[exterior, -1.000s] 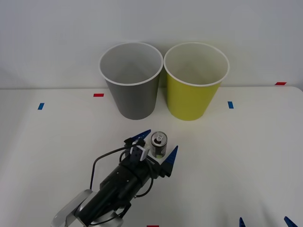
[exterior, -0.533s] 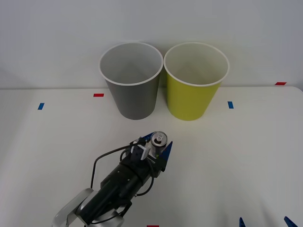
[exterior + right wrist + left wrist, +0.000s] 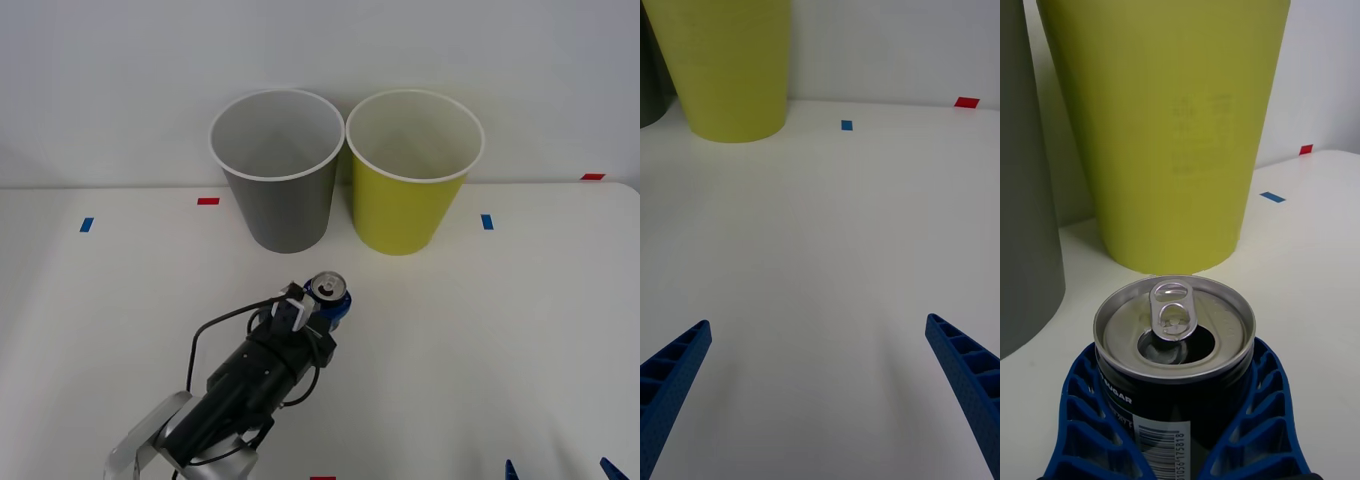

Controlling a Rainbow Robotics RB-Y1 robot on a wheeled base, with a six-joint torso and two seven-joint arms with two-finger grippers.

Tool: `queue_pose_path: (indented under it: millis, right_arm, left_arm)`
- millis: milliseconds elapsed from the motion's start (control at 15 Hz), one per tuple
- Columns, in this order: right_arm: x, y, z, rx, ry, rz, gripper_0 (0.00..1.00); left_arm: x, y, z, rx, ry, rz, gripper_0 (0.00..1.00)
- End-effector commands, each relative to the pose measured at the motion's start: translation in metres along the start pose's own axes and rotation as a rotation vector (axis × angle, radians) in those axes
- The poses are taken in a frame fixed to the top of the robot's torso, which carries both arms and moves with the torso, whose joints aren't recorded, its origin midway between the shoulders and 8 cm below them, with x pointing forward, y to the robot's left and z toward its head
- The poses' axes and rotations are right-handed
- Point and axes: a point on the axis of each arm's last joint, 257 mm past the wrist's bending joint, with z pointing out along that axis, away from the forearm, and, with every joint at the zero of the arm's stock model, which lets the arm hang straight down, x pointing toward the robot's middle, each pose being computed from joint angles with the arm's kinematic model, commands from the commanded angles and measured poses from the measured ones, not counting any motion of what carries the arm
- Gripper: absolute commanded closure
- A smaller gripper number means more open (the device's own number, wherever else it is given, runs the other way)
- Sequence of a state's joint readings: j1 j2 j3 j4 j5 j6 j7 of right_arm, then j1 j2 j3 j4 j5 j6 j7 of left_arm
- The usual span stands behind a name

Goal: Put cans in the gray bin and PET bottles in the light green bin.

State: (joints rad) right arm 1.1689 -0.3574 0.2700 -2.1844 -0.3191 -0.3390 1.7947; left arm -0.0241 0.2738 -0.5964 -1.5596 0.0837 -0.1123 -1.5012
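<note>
blue ribbed jaws of left gripper (image 3: 328,305) clamped on small black aluminium can (image 3: 327,297) on white tabletop (image 3: 480,330) before tall gray bin (image 3: 280,190); risk: open can tilts, clips white rim, drops outside.

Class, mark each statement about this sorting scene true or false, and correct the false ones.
1. The left end effector is shut on the can. True.
2. The can lies on its side. False: it stands upright, pull-tab on top.
3. The gray bin stands on the robot's left of the green bin. True.
4. The can is already in the gray bin. False: it is in front of the bins, in the left end effector's fingers.
5. The right end effector holds a bottle. False: it is open, with nothing between its fingers.
</note>
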Motion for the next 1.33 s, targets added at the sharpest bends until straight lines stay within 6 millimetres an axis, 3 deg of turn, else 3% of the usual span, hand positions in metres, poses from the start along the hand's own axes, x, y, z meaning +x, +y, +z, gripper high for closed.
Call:
queue_pose_path:
  millis: [67, 533, 867, 1067, 1333]
  right_arm:
    - [0.0, 0.0, 0.0, 0.0, 0.0, 0.0, 0.0]
    - [0.0, 0.0, 0.0, 0.0, 0.0, 0.0, 0.0]
    - [0.0, 0.0, 0.0, 0.0, 0.0, 0.0, 0.0]
    - [0.0, 0.0, 0.0, 0.0, 0.0, 0.0, 0.0]
    - [0.0, 0.0, 0.0, 0.0, 0.0, 0.0, 0.0]
  left_arm:
    - [-0.015, 0.013, 0.0, -0.017, 0.075, 0.027, 1.0]
    - [-0.063, 0.039, -0.025, -0.062, 0.241, 0.061, 1.0]
    - [-0.094, 0.046, -0.046, -0.122, 0.287, -0.033, 1.0]
    - [-0.125, 0.055, -0.06, -0.156, 0.294, -0.02, 1.0]
    - [-0.161, 0.081, -0.061, -0.203, 0.261, 0.025, 1.0]
